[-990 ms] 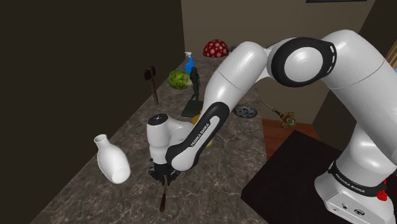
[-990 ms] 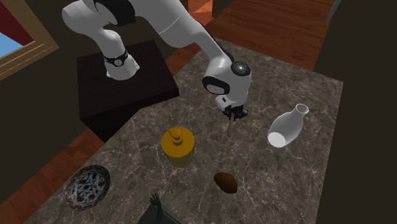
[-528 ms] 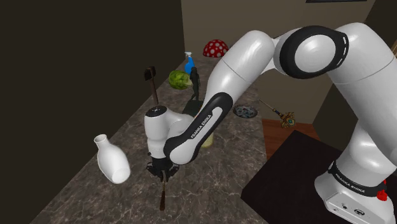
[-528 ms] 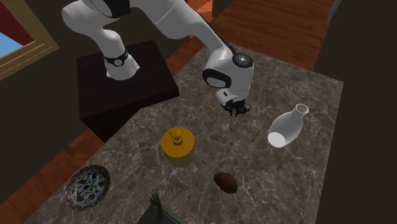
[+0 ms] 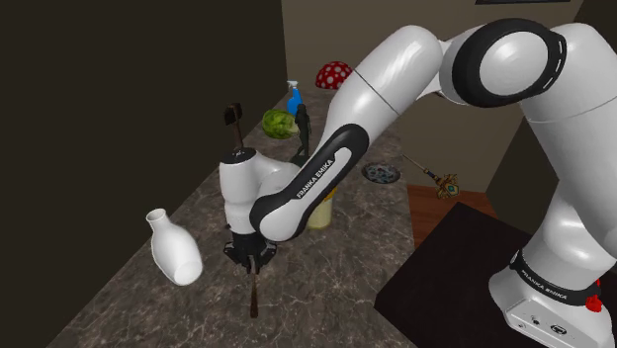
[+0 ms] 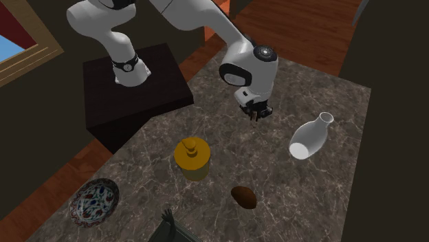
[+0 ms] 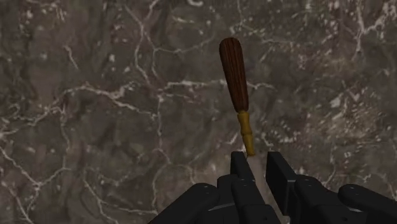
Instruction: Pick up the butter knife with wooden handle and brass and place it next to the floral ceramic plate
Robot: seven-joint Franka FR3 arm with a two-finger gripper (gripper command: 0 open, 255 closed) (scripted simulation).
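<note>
Gripper (image 7: 257, 167) was clamped on the butter knife (image 7: 234, 73): both black fingers (image 7: 240, 167) pinched the pale blade between them, with the brass collar just past the fingertips and the dark wooden handle pointing straight away from the hand over the dark marble countertop (image 7: 95, 95). In the shoulder view the gripper (image 5: 252, 265) pointed down and the knife (image 5: 254, 297) was held roughly level under it, handle end toward the camera. Could not tell whether that end touched the counter. White vase (image 5: 175, 252) lay tilted on the marble near the gripper, on the shoulder view's left, apart from the knife. In the second exterior view the gripper (image 6: 258, 115) sat between the vase (image 6: 309, 137) and a yellow lidded jar (image 6: 192, 158). The floral plate (image 6: 96, 201) lay well apart from it, near the counter's lower-left corner in that view, beyond the jar. A brown oval object (image 6: 244, 196) lay on the marble below the gripper in that view.
</note>
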